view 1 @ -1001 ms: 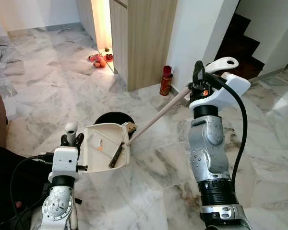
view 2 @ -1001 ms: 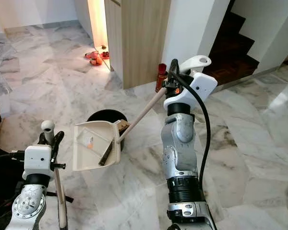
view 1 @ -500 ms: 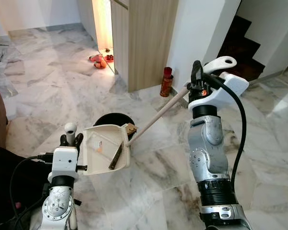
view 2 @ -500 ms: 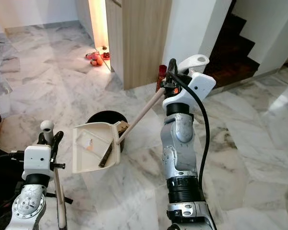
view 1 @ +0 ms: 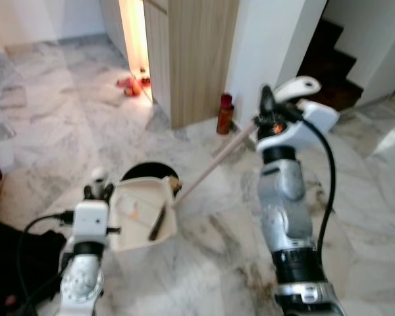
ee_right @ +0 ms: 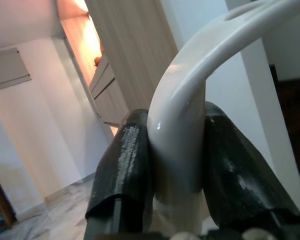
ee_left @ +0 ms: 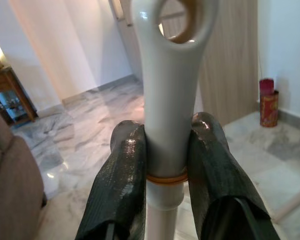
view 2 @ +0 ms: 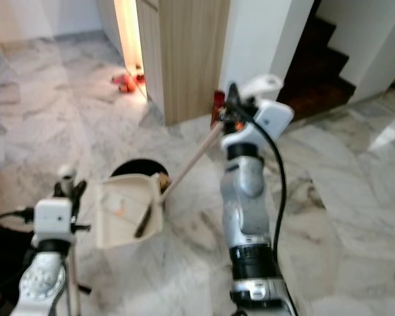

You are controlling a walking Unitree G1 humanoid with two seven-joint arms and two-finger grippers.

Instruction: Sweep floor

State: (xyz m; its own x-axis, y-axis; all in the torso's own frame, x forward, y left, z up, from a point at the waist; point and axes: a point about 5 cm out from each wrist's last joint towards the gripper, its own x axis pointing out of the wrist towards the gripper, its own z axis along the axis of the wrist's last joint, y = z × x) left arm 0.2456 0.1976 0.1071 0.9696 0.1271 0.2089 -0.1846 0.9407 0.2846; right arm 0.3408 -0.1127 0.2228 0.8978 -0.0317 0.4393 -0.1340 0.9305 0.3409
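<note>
Left tool (ee_left: 164,175) clamps the white broom handle (ee_left: 167,95); the dustpan (view 1: 141,214) is held up at near left, over a black bin (view 1: 145,172) on the marble floor (view 1: 362,191). Right tool (ee_right: 176,165) grips the dustpan handle (view 1: 217,158), whose shaft slants down left to the dustpan's right edge. Red canister (view 1: 224,113) stands far by the wooden cabinet (view 1: 194,52).

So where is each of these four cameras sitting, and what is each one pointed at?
Left eye view: on the head, looking forward and down at the marble floor; both silver arms show, with the dustpan over a black bin.
Right eye view: the head's other eye, same scene, slightly shifted.
Left wrist view: on the left wrist, looking along the left end effector clamped on the broom handle.
Right wrist view: on the right wrist, looking along the right end effector gripping the dustpan handle.
Shared: the red canister shows in both eye views and the left wrist view.
</note>
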